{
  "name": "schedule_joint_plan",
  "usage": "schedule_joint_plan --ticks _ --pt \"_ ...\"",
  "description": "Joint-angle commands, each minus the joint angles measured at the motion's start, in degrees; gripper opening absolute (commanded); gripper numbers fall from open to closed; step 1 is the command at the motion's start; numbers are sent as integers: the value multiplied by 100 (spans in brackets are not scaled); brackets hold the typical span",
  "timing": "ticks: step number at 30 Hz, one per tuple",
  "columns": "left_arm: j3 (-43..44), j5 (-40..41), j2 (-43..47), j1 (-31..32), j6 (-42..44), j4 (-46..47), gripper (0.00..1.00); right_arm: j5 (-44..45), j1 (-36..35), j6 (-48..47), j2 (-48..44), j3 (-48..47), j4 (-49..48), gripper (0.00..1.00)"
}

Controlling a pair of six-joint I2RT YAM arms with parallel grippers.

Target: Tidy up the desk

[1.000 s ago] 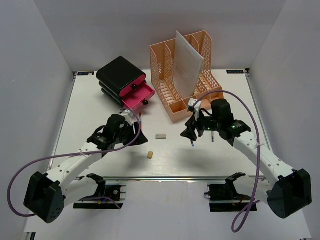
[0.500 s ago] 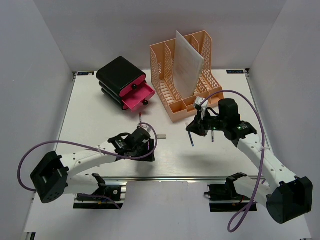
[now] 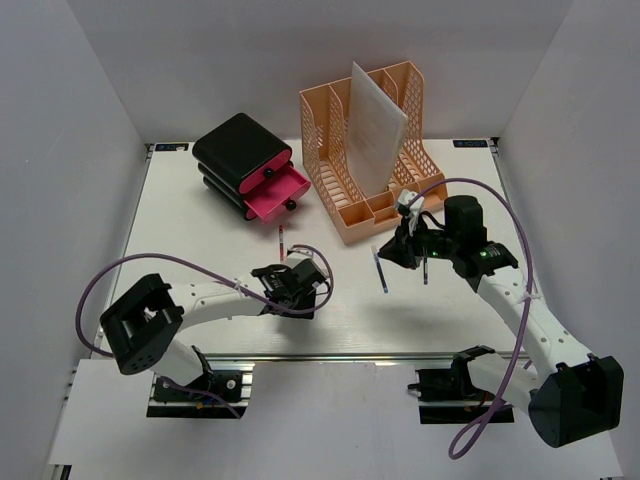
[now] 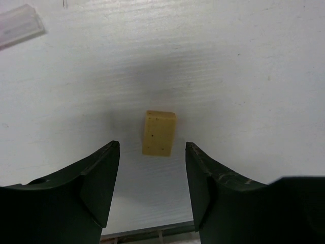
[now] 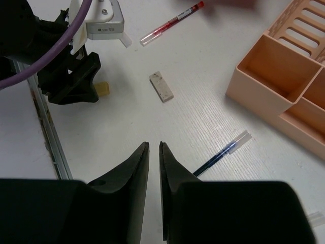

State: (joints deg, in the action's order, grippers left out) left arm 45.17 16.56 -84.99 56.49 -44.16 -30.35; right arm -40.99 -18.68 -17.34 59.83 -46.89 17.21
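Note:
On the white desk [image 3: 180, 250] a small yellow eraser [image 4: 159, 133] lies flat, just ahead of my left gripper [image 4: 152, 147], which hangs low over it. Its jaws are open, and the eraser sits in line with the gap, touching neither finger. My left gripper [image 3: 300, 296] hides the eraser from above. My right gripper [image 5: 154, 144] hovers above the desk, jaws nearly together with only a thin slit and nothing in it. A blue pen [image 5: 221, 155] lies on the desk beside and behind the right finger. A grey eraser [image 5: 161, 86] and a red pen [image 5: 172, 23] lie farther off.
An orange file organizer [image 3: 365, 150] holding a white sheet [image 3: 375, 125] stands at the back. Left of it a black drawer unit [image 3: 240, 150] has its pink drawer [image 3: 278, 192] pulled out. Another pen [image 3: 425, 272] lies under the right arm. A metal rail [image 3: 350, 356] borders the near edge.
My left gripper has come down over the yellow eraser. My right gripper's jaws have closed, and it has drifted slightly back and right.

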Motion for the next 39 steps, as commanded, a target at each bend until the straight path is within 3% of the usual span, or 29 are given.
schedule_joint_plan --ticks 1,8,17,20,21,24,27,32,39 --pt "256 392 105 55 30 47 64 -163 109 3 -77 -48 -34 20" --pt "229 340 -122 55 118 187 52 -234 198 -6 -59 -65 -7 20" --pt "300 243 -378 55 153 257 52 -339 312 -6 -60 -57 10 19" --pt "335 322 -501 55 171 205 38 -357 356 -6 -51 -57 19 19" --pt "370 348 -518 55 206 179 28 -365 365 -6 -59 -57 28 19" --pt "510 532 -563 55 294 21 10 -409 382 -23 -60 -65 45 19" --pt "686 761 -466 -68 521 -234 0 -436 417 -32 -59 -65 63 19" --pt "1555 1620 -264 -471 1119 -814 0 -401 409 -41 -51 -66 54 19" --pt "3084 2053 -720 -1420 2278 -1035 0 -295 435 -59 -95 -57 63 19"
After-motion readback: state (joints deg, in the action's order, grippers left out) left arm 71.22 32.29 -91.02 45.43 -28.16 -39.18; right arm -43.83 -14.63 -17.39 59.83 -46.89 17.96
